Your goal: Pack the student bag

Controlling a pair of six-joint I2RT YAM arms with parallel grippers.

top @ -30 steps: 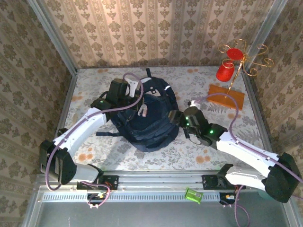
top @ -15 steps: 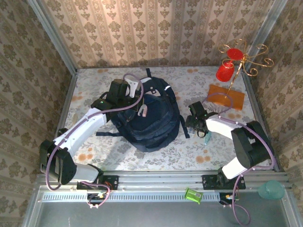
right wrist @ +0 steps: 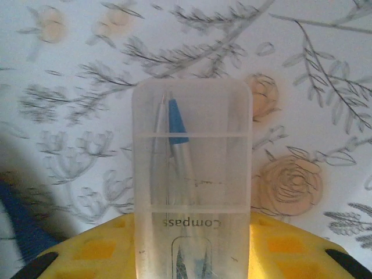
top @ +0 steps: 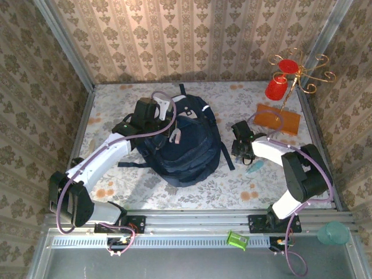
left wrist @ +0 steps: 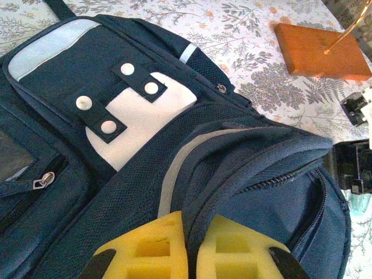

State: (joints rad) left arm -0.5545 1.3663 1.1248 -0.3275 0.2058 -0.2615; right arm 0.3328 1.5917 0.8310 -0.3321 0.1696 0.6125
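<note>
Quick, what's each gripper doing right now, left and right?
Left gripper: closed, pinching a fold of the student bag.
Right gripper: closed on the clear compass case, one pad on each side.

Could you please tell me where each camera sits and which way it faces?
Top external: overhead, behind the robot, facing down; left arm and right arm flank the student bag.
Left wrist: on the left arm, facing along the left gripper, pinching the bag's fabric.
Right wrist: on the right arm, facing down at a compass case inside the right gripper.
Shared: top external and left wrist both show the bag.
</note>
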